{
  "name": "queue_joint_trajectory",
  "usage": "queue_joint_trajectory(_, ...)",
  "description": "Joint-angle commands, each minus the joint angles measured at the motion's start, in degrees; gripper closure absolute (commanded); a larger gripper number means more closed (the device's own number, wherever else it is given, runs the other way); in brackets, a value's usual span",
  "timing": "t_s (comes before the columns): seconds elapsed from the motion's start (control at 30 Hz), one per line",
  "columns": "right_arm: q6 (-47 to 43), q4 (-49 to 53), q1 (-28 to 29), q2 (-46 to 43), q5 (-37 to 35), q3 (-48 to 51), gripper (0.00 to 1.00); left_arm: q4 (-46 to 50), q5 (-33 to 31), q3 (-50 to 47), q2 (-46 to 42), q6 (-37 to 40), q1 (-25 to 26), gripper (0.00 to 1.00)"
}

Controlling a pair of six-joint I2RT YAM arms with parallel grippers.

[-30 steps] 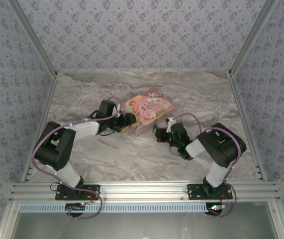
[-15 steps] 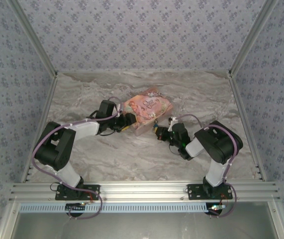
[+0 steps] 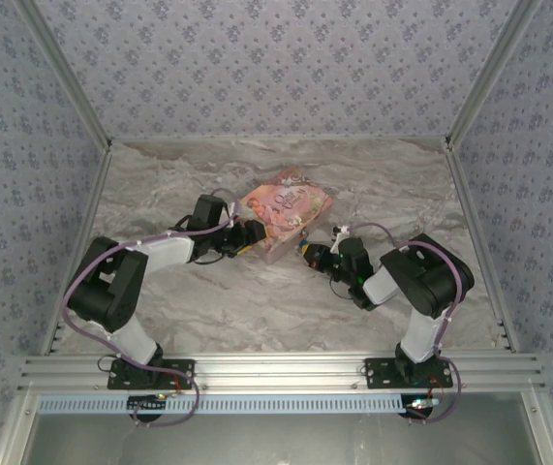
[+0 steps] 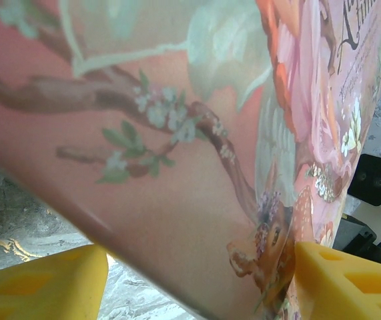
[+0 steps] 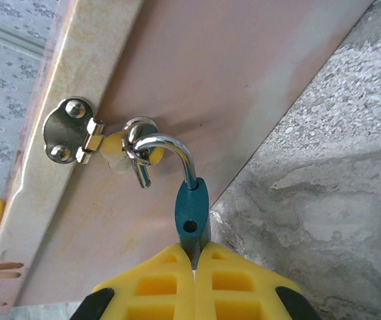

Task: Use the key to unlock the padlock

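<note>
Left fingers (image 4: 50, 283) apart, right fingers (image 5: 157, 283) together.

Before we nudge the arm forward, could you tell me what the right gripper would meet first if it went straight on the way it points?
Probably the pink box: the right gripper, shut on the key in the padlock, points at the box's side by the hasp; depth is unclear.

Overhead rear view; two close wrist-views

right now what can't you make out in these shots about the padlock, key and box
- Key: the right wrist view has the right gripper shut on the key in the teal padlock; its fingers cover much of the key, and no keyhole can be made out.
- Padlock from the top view: too small, behind the gripper.
- Box: the left wrist view is too close and blurred; the left gripper straddles it, contact unclear.
</note>
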State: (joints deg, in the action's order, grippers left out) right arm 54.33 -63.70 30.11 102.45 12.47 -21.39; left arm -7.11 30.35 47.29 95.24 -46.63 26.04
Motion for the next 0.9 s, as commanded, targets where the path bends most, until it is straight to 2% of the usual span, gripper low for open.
queue_joint_trajectory(0.0, 3.5, -7.26, -2.01, -0.84, -2.06, -1.83, 0.95, 7.39, -2.84, -2.13, 1.61, 0.67, 0.32, 0.29)
queue_joint_trajectory(0.27, 5.53, -5.74, -3.64, -1.55, -1.12, -3.81, 0.95, 7.11, -2.93, -2.65, 1.7, 0.7, 0.37, 0.29)
queue_joint_trajectory(0.5, 3.44, -1.85, -3.94, -0.22, 0.95, -6.19, 0.95, 6.76, -2.75, -2.91, 1.7, 0.66, 0.5, 0.29)
queue_joint_trajectory(0.63, 2.88, -3.23, -3.87, 1.24, 0.9, -5.29, 0.94, 6.67, -3.11, -3.08, 1.58, 0.65, 0.5, 0.29)
queue_joint_trajectory(0.77, 0.0, -3.2, -4.54, 0.63, 0.7, -3.52, 0.85, 7.03, -3.26, -3.08, 1.26, 0.74, 0.5, 0.29)
queue_joint_trajectory(0.87, -3.61, -1.54, -5.34, -0.6, 2.95, -2.91, 0.72, 7.27, -3.45, -3.02, 0.91, 0.91, 0.5, 0.29)
